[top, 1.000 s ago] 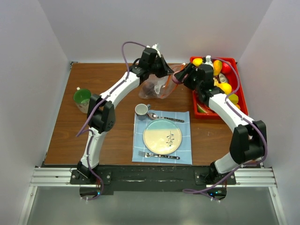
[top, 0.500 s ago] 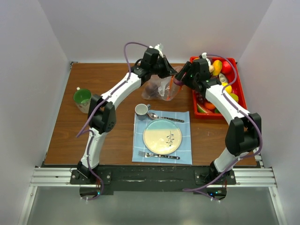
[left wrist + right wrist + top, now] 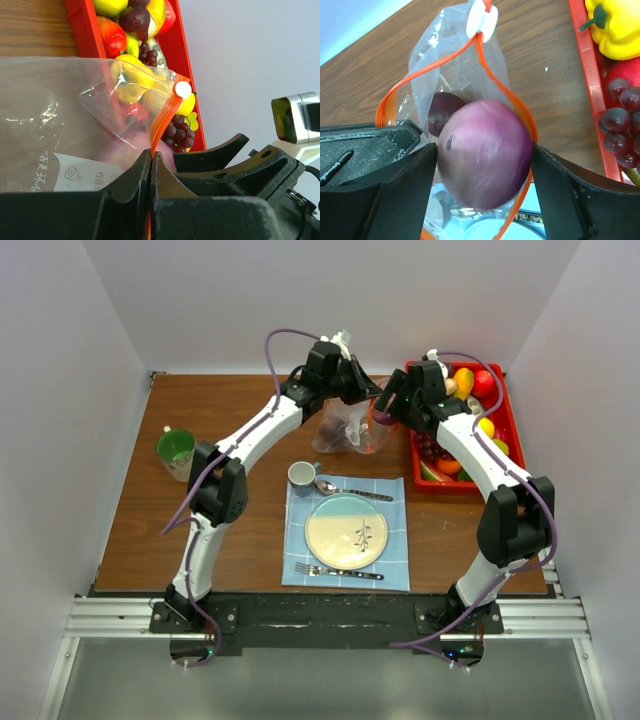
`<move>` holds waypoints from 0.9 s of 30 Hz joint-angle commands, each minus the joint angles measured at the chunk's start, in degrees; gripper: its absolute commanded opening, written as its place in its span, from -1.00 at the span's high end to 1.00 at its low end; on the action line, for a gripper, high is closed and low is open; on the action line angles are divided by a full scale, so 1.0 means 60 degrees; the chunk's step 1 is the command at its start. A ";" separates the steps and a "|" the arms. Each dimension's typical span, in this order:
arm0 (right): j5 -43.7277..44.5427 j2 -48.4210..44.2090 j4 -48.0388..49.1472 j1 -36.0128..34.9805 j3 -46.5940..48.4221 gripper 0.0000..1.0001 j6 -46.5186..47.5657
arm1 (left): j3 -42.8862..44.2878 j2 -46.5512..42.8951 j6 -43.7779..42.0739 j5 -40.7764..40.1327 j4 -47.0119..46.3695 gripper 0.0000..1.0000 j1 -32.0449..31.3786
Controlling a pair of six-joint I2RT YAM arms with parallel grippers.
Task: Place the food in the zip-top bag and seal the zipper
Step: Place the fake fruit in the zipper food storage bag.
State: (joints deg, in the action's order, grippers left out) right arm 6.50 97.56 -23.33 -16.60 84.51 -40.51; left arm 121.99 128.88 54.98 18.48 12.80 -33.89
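Observation:
The clear zip-top bag [image 3: 350, 428] hangs at the back of the table, its mouth held wide. My left gripper [image 3: 151, 155] is shut on the orange-red zipper [image 3: 162, 117] at the bag's edge. My right gripper [image 3: 484, 147] stands open over the mouth. A purple onion [image 3: 485, 150], blurred, sits between its fingers inside the loop of the zipper [image 3: 502, 92]. A dark purple piece [image 3: 440, 112] lies deeper in the bag. More food [image 3: 470, 385] fills the red tray [image 3: 505, 430] to the right, among it a yellow pepper [image 3: 615, 25] and grapes [image 3: 622, 120].
A plate [image 3: 346, 531] lies on a blue mat [image 3: 395, 570] at the front centre, with a fork [image 3: 338, 571], a spoon [image 3: 345, 490] and a grey cup [image 3: 302, 475]. A green mug [image 3: 176, 448] stands at the left. White walls close in three sides.
My right arm has stayed with the onion at the bag's mouth, and its jaws have widened. The left gripper has kept its hold on the zipper.

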 commanded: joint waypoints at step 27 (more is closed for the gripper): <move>0.2008 -0.1130 -0.1343 0.1417 0.1340 -0.54 0.3716 | -0.0352 -0.0577 0.0607 -0.0062 -0.0756 1.00 0.0492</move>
State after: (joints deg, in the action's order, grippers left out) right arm 16.01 86.74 -32.10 -12.84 91.35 -26.81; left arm 119.37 127.13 57.98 17.85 10.35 -31.09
